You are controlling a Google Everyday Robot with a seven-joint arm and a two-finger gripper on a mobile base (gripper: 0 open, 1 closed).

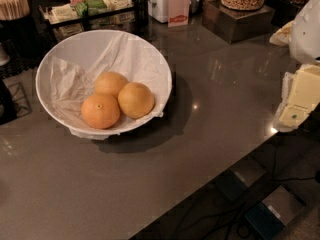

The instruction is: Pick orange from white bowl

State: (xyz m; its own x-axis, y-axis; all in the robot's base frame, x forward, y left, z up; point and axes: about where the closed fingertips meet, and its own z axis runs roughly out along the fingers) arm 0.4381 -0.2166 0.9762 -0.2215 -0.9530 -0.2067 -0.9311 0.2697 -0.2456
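The white bowl (145, 49) stands on the left half of the grey counter, lined with crumpled white paper. Three fruits lie in it. The orange (136, 100) is pale yellow-orange and smooth and sits at the right of the group. A deeper-orange fruit with a dark stem dot (100, 111) lies at the front left. A slightly smaller pale fruit (110, 83) lies behind them. My gripper (299, 98), pale yellow and white, hangs at the right edge of the camera view, far to the right of the bowl and empty-looking.
The grey counter (210, 134) runs to a front edge at the lower right, with floor and cables below. At the back stand a rack of tea packets (87, 8), a white dispenser (167, 1), a jar on a metal box (240, 9) and a stick holder (14, 4).
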